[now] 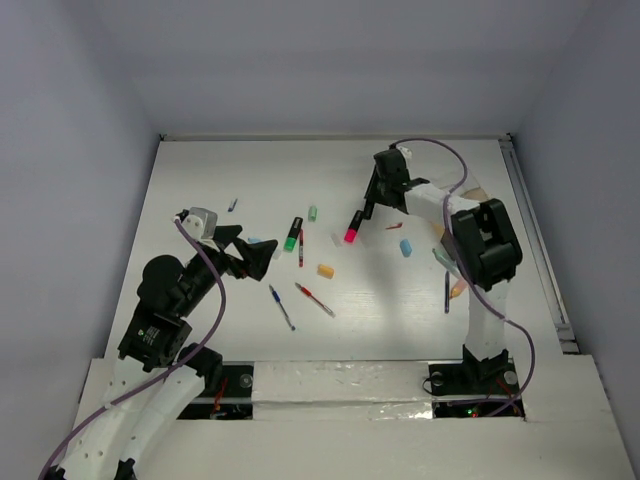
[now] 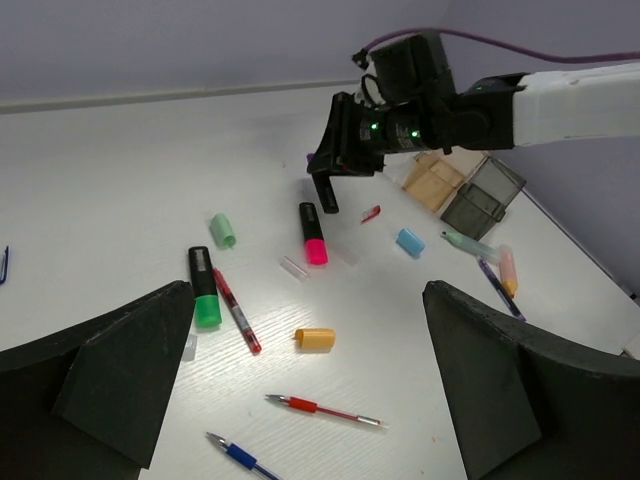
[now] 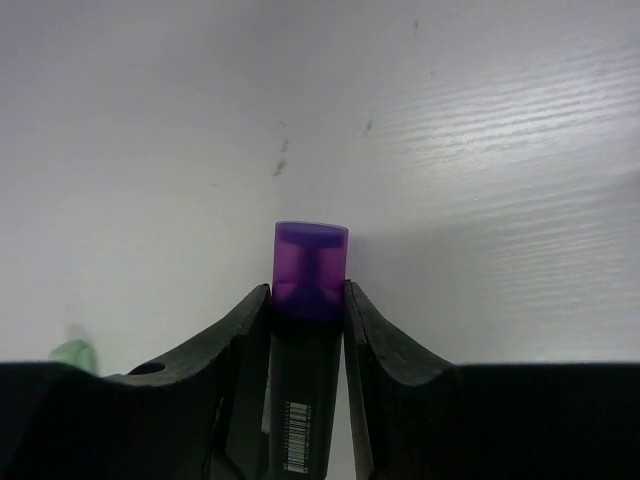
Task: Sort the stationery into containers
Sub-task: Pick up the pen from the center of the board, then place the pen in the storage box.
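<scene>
My right gripper [image 3: 309,295] is shut on a black highlighter with a purple cap [image 3: 311,268], low over the far middle of the table. The top view shows that gripper [image 1: 371,207] just behind a pink highlighter [image 1: 353,227]. My left gripper [image 1: 262,256] stands open and empty at the left, apart from everything. Ahead of it lie a green highlighter [image 2: 204,287], two red pens [image 2: 325,410], a blue pen [image 2: 240,457], an orange eraser [image 2: 316,339], a green eraser [image 2: 223,230] and a blue eraser [image 2: 410,241]. The containers [image 2: 470,190] sit at the far right, mostly hidden by the right arm in the top view.
More pens [image 1: 446,292] and a pale pink item [image 1: 458,288] lie beside the right arm's base. A small red piece [image 1: 395,226] lies near the blue eraser. A small blue clip [image 1: 232,205] lies at the far left. Walls close in the table on three sides.
</scene>
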Action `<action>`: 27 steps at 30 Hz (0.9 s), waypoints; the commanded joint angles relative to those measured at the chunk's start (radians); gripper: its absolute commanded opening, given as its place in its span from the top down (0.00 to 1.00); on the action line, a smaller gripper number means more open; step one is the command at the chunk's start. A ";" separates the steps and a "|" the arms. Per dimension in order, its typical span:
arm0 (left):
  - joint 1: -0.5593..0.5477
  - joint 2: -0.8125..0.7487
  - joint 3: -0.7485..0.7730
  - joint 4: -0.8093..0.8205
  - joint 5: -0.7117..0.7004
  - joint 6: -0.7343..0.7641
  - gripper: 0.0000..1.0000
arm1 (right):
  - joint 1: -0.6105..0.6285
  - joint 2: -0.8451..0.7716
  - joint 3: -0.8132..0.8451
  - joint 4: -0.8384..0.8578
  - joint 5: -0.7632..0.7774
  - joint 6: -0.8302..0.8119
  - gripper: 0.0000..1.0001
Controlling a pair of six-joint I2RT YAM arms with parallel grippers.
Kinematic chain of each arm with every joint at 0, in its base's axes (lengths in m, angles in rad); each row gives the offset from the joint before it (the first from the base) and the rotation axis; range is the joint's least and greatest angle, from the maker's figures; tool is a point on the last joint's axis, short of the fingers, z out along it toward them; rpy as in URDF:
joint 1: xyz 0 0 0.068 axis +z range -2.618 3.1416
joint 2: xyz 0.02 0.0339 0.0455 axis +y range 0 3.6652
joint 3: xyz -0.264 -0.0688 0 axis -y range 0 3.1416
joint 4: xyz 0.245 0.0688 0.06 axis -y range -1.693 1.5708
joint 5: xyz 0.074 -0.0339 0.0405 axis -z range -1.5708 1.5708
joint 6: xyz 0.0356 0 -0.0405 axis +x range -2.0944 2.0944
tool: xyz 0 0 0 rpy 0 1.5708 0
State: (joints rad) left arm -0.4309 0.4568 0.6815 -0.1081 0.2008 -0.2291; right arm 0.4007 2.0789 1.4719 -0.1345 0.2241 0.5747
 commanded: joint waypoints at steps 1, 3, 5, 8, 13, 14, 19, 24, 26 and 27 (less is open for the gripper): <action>-0.005 0.019 0.038 0.047 0.023 0.010 0.01 | 0.007 -0.204 -0.039 0.179 0.069 0.015 0.86; -0.005 0.031 0.039 0.044 0.031 0.010 0.01 | 0.007 -0.258 -0.070 0.188 0.151 -0.002 0.86; -0.005 0.031 0.039 0.045 0.041 0.010 0.01 | -0.019 -0.331 -0.134 0.211 0.191 -0.013 0.86; -0.005 0.028 0.038 0.047 0.043 0.010 0.01 | -0.094 -0.404 -0.192 0.213 0.232 0.008 0.88; -0.005 0.031 0.036 0.051 0.054 0.010 0.01 | -0.178 -0.436 -0.249 0.217 0.308 -0.004 0.87; -0.005 0.034 0.036 0.051 0.055 0.010 0.01 | -0.201 -0.425 -0.249 0.214 0.314 -0.004 0.86; -0.005 0.048 0.036 0.050 0.068 0.011 0.01 | -0.247 -0.398 -0.248 0.210 0.382 0.023 0.86; -0.005 0.060 0.038 0.053 0.074 0.013 0.01 | -0.284 -0.362 -0.232 0.219 0.422 0.027 0.86; -0.005 0.063 0.038 0.054 0.077 0.013 0.01 | -0.284 -0.339 -0.223 0.219 0.432 0.028 0.86; -0.005 0.065 0.038 0.054 0.075 0.014 0.01 | -0.284 -0.332 -0.223 0.222 0.432 0.031 0.85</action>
State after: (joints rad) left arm -0.4313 0.5152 0.6815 -0.1020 0.2592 -0.2256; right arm 0.1242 1.7248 1.2266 0.0460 0.5884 0.5846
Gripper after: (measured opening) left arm 0.990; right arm 0.373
